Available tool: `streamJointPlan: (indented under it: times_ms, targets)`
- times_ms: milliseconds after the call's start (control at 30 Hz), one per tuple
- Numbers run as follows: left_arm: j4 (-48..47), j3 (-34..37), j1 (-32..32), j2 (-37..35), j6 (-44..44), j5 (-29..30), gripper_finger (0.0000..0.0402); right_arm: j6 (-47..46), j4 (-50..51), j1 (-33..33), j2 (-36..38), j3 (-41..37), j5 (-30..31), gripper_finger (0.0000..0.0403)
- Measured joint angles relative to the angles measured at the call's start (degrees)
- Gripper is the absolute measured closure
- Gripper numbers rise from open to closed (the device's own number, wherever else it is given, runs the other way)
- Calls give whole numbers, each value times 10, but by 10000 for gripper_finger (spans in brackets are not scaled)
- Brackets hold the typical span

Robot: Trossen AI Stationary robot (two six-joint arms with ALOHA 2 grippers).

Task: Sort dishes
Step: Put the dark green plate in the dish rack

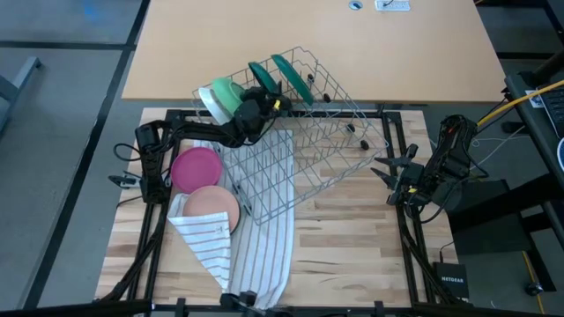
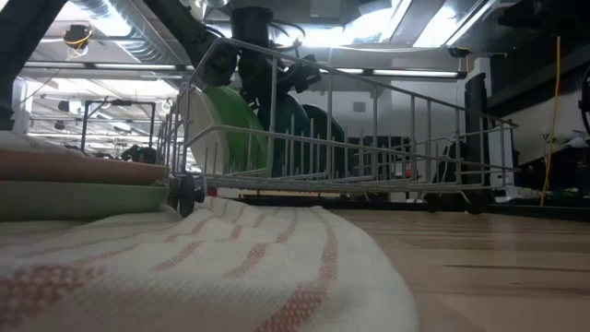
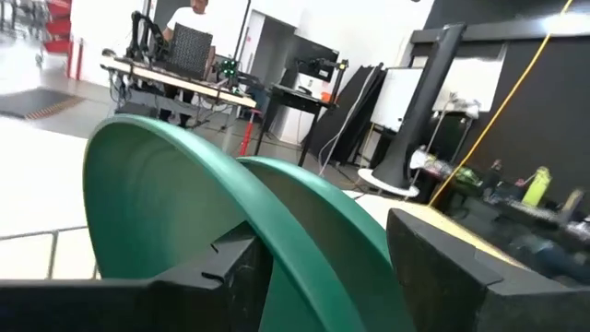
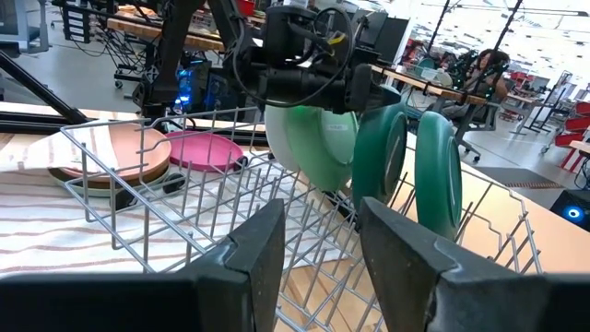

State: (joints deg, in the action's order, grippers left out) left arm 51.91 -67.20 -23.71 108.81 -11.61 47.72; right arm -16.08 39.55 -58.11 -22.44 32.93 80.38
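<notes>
A wire rack (image 1: pixel 300 132) stands slanted at the table's middle. On edge in it stand a white dish, a light green dish and two dark green plates (image 1: pixel 264 77) (image 1: pixel 291 75). My left gripper (image 3: pixel 323 277) is at the rack's far left end, open, with its fingers on either side of the nearer dark green plate (image 3: pixel 184 194). A magenta plate (image 1: pixel 196 167) and a peach-pink plate (image 1: pixel 211 204) lie flat left of the rack. My right gripper (image 4: pixel 318 267) waits open and empty at the right edge. My left gripper straddles the upper rim (image 3: pixel 277 249) of the nearer dark green plate, coming about level from the table's left side. One finger (image 3: pixel 221 277) lies close against the rim; whether either finger touches, I cannot tell. The plate stands on edge in the rack.
A white striped cloth (image 1: pixel 256 238) lies under the rack's near end and runs to the near edge. The peach-pink plate rests on its left part. Bare wood shows at the near right (image 1: pixel 352 255). A second tabletop (image 1: pixel 308 35) lies beyond the far edge.
</notes>
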Motion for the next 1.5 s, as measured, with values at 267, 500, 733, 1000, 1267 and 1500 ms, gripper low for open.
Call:
streamJointPlan:
  times_ms: [267,500,733,1000,1267,1500]
  targets:
    - [1,0,27,0,85,38,199,0,0,0,0,0,0,258]
    - [2,0,47,0,125,43,199,0,0,0,0,0,0,258]
    - [15,0,65,0,183,80,199,0,0,0,0,0,0,258]
    - [16,0,78,0,197,144,199,0,0,0,0,0,0,258]
    - [16,0,79,-1,105,224,199,0,0,0,0,0,0,258]
    - [15,0,79,-1,54,231,199,0,0,0,0,0,0,258]
